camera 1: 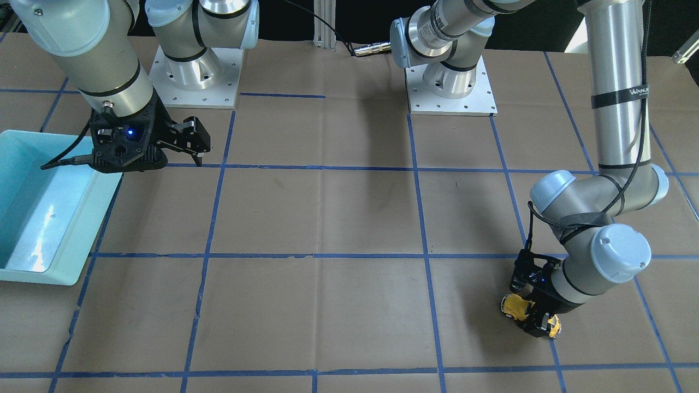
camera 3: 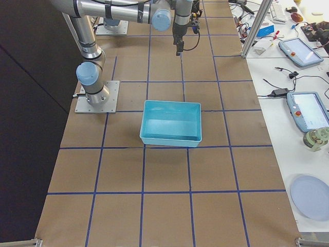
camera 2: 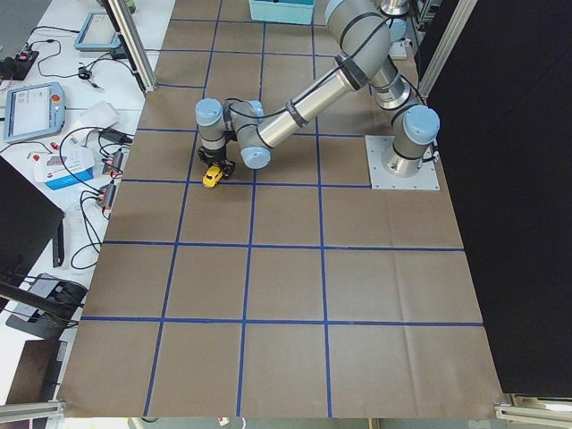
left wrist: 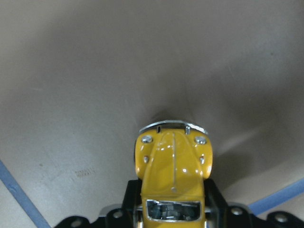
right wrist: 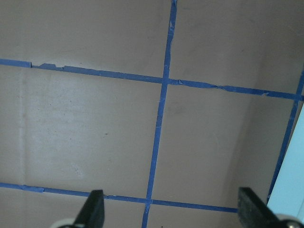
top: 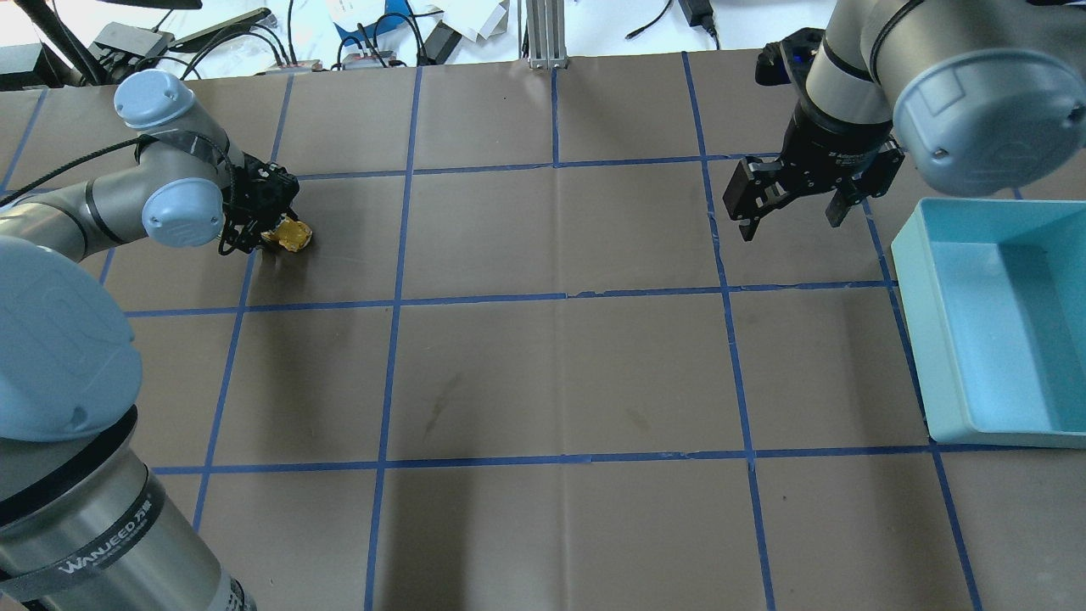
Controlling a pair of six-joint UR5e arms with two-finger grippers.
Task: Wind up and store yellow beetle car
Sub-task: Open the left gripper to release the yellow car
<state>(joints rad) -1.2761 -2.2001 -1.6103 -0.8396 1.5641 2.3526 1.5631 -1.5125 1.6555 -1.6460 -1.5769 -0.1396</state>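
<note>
Car [left wrist: 173,166]: yellow, lying on the robot's left side of the desk [top: 551,373], next to a blue tape line [top: 246,280]. The wrist view's lower edge is cutting off its rear. In the front view the left tool [camera 1: 534,319] is covering its middle, and overhead only a yellow sliver is showing. Whether its wheels are touching the desk cannot be told.

Bin [top: 920,339]: teal, open-topped, sitting on the robot's right side, well apart from the car; its inner floor is catching glare.

Left tool: fingers are opening at the car's two sides, releasing it. The left arm is reaching far out, with its wrist bending down toward the desk.

Right tool [top: 789,225]: fingers are spreading wide and gripping nothing. It is hanging above the desk just beside the bin, pointing down.
</note>
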